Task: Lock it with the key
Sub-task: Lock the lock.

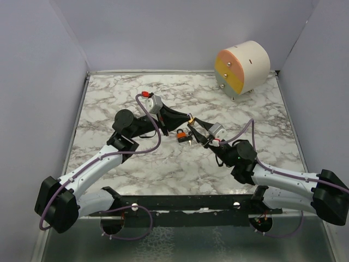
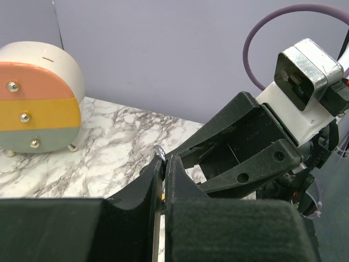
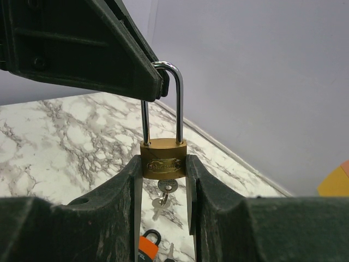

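Clamps brass padlock (image 3: 163,158) in right jaws, with key (image 3: 165,188) hanging clear at six o'clock. Pinches shackle (image 3: 179,103) at twelve o'clock with closed left jaws, probably to brace it.

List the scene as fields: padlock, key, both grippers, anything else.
padlock: brass, held above the table
shackle: pointing up
key: in the keyhole, hanging below
left gripper: shut on shackle top
right gripper: shut on padlock body
orange lock: on the table beneath
drawer box: far right corner
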`<control>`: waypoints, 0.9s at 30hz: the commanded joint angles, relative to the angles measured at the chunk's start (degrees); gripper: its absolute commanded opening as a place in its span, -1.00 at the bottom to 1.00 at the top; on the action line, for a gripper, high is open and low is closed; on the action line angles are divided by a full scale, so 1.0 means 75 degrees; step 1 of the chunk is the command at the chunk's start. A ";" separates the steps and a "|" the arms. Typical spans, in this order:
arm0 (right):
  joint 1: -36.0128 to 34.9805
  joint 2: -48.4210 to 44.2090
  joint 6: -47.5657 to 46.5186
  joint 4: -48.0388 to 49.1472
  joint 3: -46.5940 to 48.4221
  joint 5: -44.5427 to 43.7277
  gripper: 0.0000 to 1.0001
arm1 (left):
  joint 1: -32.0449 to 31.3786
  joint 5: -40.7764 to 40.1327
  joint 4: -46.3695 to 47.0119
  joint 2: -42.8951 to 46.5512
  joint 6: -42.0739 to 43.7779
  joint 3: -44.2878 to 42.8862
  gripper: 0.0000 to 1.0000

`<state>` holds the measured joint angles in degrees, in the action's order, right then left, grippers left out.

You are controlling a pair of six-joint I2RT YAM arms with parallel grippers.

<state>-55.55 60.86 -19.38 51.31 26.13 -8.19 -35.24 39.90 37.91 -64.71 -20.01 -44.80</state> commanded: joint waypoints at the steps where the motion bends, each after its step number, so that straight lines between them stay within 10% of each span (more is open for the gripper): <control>1: -0.0049 -0.0231 -0.0065 0.1339 0.0490 -0.0214 -0.98 | -0.0199 0.0234 -0.0783 0.0074 -0.0159 0.0528 -1.00; 27: -0.0058 -0.1444 0.1163 0.0651 0.1228 0.1219 -0.98 | -0.0199 -0.0082 -0.1223 -0.0244 0.0321 0.0836 -1.00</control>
<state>-55.44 55.24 -14.81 41.04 28.25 -5.45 -36.51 37.76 39.75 -63.79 -19.55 -42.57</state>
